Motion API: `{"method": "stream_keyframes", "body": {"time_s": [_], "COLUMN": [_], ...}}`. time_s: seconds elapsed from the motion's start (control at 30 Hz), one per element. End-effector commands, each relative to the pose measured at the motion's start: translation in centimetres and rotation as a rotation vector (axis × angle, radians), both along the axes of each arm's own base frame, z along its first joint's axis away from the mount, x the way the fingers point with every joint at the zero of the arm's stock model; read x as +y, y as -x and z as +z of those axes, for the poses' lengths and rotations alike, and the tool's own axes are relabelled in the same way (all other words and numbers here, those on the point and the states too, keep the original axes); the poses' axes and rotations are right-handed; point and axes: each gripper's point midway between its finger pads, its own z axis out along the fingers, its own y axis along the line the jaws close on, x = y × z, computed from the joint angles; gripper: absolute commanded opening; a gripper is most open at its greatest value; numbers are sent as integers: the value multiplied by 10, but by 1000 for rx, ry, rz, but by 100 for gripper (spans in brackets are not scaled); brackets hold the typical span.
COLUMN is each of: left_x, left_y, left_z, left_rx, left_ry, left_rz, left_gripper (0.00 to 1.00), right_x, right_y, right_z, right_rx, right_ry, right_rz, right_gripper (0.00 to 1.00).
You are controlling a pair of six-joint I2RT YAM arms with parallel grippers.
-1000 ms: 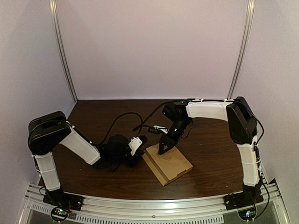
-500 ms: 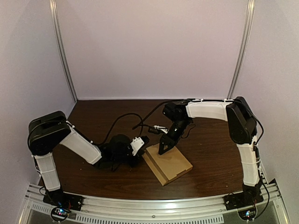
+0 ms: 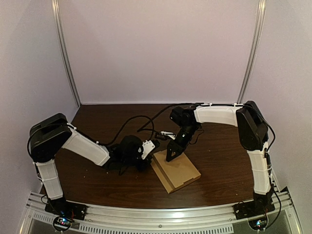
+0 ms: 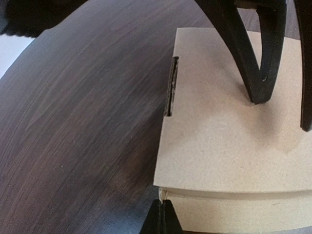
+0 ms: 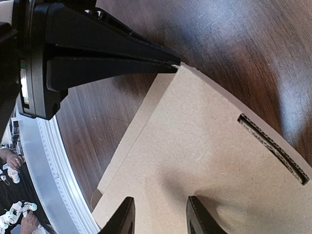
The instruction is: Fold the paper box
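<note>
The paper box (image 3: 175, 171) lies flat on the dark table (image 3: 97, 122): tan cardboard, top panel slightly bowed, with a narrow slot (image 4: 171, 87) near one edge. The right gripper (image 3: 170, 157) plants spread fingers on top. The left gripper (image 3: 152, 146), fingers pressed together, touches its corner.

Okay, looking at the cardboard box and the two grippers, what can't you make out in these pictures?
- Inside of the box: every view, covered by its top panel.
- Whether the left gripper pinches the panel's corner or only touches it: left wrist view shows the fingertips, but not clearly enough, top view too small.
- What lies inside the slot: both wrist views, too dark.
- Box's right side: left wrist view, behind the right gripper and cut by the frame.
</note>
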Motion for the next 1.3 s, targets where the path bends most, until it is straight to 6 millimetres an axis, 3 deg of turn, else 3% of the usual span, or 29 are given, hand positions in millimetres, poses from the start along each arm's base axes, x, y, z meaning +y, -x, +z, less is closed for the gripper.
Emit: {"method": "stream_keyframes", "body": {"time_s": [0.0, 0.57, 0.87, 1.27], "left_x": [-24, -30, -30, -24], "left_y": [-3, -14, -14, -24], "left_z": [31, 32, 23, 28], "left_rx": [-39, 53, 101, 98], "left_ry": [40, -134, -204, -251], "left_rz": [-63, -49, -54, 11], "left_gripper": [0, 0, 0, 0], "right_x": [-12, -11, -10, -10], "right_y": [8, 15, 13, 13], "right_z": [-47, -54, -50, -45], "right_rx": [-1, 2, -9, -23], "right_ry": [136, 161, 158, 160], "right_rz": [30, 55, 54, 56], "right_gripper": [37, 37, 37, 37]}}
